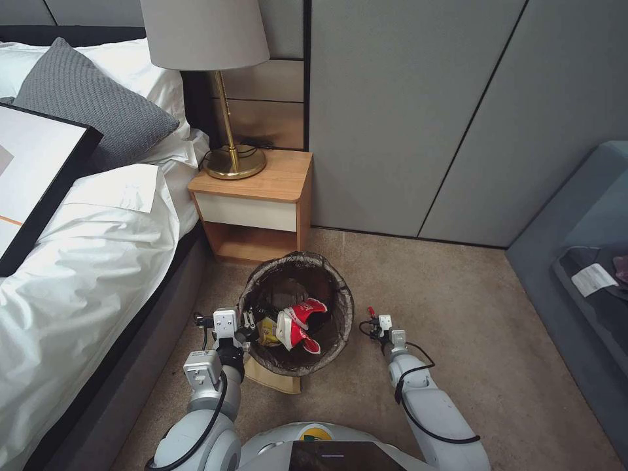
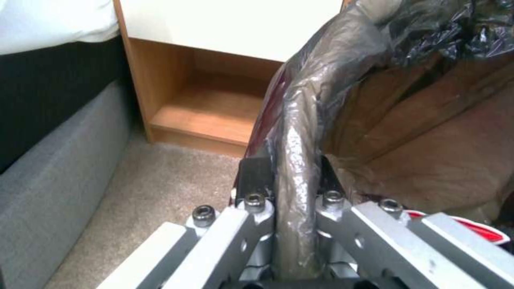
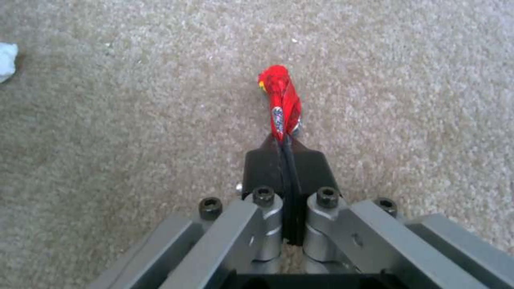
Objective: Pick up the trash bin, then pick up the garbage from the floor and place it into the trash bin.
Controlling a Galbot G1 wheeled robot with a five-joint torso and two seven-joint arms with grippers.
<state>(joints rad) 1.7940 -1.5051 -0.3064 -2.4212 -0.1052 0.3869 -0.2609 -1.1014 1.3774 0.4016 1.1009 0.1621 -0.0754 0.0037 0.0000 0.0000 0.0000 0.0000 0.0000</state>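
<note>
Carpet point(image 1: 458, 314) runs from the bed's point(image 1: 78, 261) grey base on our left, past the nightstand point(image 1: 252, 209) against the wall, to a blue sofa point(image 1: 575, 261) on our right.

On the left, our left gripper point(image 1: 247, 320) is clamped on the bin's point(image 1: 297, 314) rim; the left wrist view shows the fingers point(image 2: 254, 176) pinching the bag-covered lip point(image 2: 294, 160) from both sides. Crushed red-and-white cups point(image 1: 299, 324) and a yellow wrapper point(image 1: 267, 332) already lie inside. A brown paper bag point(image 1: 275, 379) lies flat on the carpet, partly under the bin's near side.

On the right, our right gripper point(image 1: 371, 322) sits just beside the bin's outer wall, closed on a small red scrap point(image 3: 281, 100) that sticks out past the pads point(image 3: 262, 166), above the carpet.

We judge the step in hand to be dropping this scrap in. To do it well, we should lift the scrap above the rim before swinging left, keep the bin steady and level with the left grip, and let go only when the scrap is well over the opening, since it is light and may cling or drift.

Room is tight on the left, where the bed base and nightstand hem the bin in. Open carpet lies to the right. A white scrap point(image 3: 6, 62) remains on the floor near the right gripper.
</note>
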